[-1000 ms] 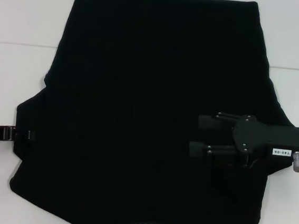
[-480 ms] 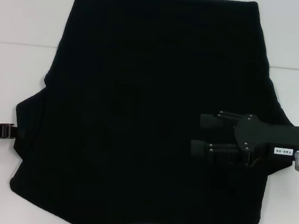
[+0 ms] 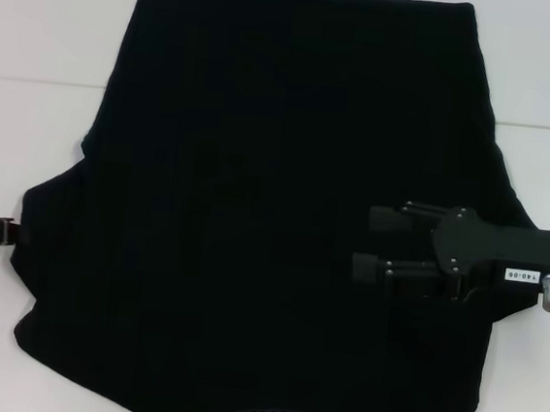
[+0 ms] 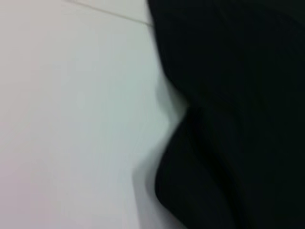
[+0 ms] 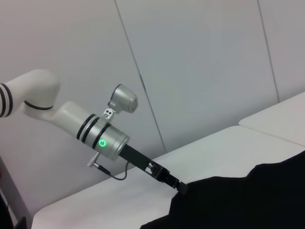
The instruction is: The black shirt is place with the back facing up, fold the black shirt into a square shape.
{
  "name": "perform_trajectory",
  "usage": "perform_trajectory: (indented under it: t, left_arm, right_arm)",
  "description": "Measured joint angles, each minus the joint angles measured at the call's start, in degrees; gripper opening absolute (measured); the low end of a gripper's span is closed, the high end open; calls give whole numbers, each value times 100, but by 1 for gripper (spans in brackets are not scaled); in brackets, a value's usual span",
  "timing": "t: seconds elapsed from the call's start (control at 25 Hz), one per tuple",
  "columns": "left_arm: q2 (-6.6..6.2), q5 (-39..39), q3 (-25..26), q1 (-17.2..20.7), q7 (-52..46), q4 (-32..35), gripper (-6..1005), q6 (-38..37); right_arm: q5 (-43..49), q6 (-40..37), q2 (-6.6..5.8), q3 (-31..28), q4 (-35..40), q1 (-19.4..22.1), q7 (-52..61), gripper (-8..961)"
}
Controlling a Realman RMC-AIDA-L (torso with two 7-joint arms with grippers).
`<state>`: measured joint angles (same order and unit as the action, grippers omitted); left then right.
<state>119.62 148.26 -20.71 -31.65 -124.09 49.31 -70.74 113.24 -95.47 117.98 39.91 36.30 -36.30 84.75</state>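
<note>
The black shirt lies spread flat on the white table, plain side up, with no lettering showing. My left gripper is at the shirt's left sleeve edge, low on the table, shut on the cloth. The right wrist view shows it meeting the shirt's edge. The left wrist view shows only the shirt's edge on the table. My right gripper hovers over the shirt's right side, pointing left, open and empty.
The white table shows bare strips to the left and right of the shirt, with a seam line across it. The shirt's near edge reaches the bottom of the head view. A white wall stands behind the left arm.
My left gripper has moved left, and the shirt's left sleeve edge has gone outward with it. My right gripper has barely moved.
</note>
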Motion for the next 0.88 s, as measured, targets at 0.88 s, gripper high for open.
perform_trajectory:
  t: [0.88]
  left_arm:
    - [-77,55,491,16,-21,86,0,403]
  right_arm:
    - [-8,37,41,-127,0,-23,-3,895]
